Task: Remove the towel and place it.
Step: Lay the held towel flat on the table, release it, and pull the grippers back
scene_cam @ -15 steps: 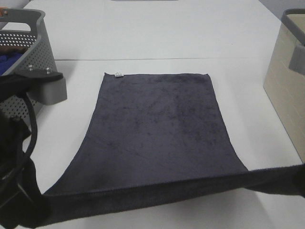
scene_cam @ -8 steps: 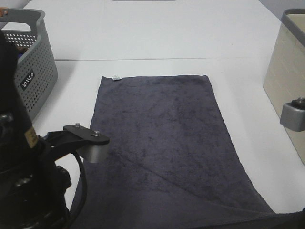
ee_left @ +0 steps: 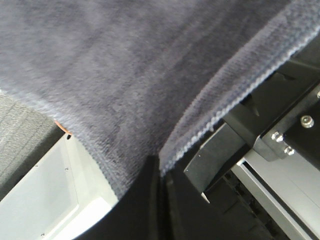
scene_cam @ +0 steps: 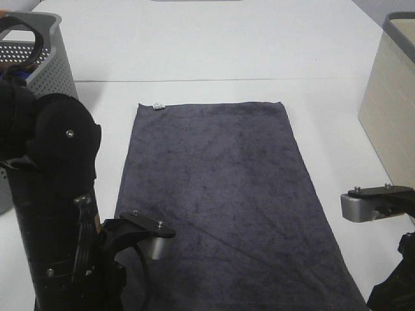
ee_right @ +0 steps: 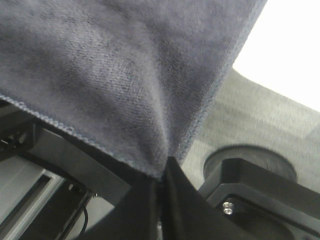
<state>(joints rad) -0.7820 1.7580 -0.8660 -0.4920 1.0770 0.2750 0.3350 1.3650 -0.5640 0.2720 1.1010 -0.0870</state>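
From up high I see the towel (scene_cam: 220, 194) lying flat down the middle of the white table (scene_cam: 214, 45), a long rectangle of dark charcoal terry with a soft, slightly mottled nap and faint diagonal creases toward the near end. A small white tag (scene_cam: 158, 104) sits at its far left corner, and the far edge runs straight across. The near edge runs off the bottom of my overhead picture, where the bulky matte-black left arm (scene_cam: 58, 168) covers the near left side and the right arm (scene_cam: 379, 204), with its silver block, stands just off the near right side. On the left wrist camera, the left gripper (ee_left: 159, 167) has its dark fingers pinched tight on a corner of the towel. The pile fans out from the pinch, and a ribbed hem runs along one edge. The right wrist camera shows the same thing: the right gripper (ee_right: 162, 174) is clamped on the other near corner, the cloth puckering into a fold at the pinch, with a thin stitched border on both sides. To the far left stands a grey plastic basket (scene_cam: 57, 71) with perforated walls and a cut-out handle. At the right edge is a beige bin (scene_cam: 389, 110) with a dark rim. Both stand well apart from the towel.
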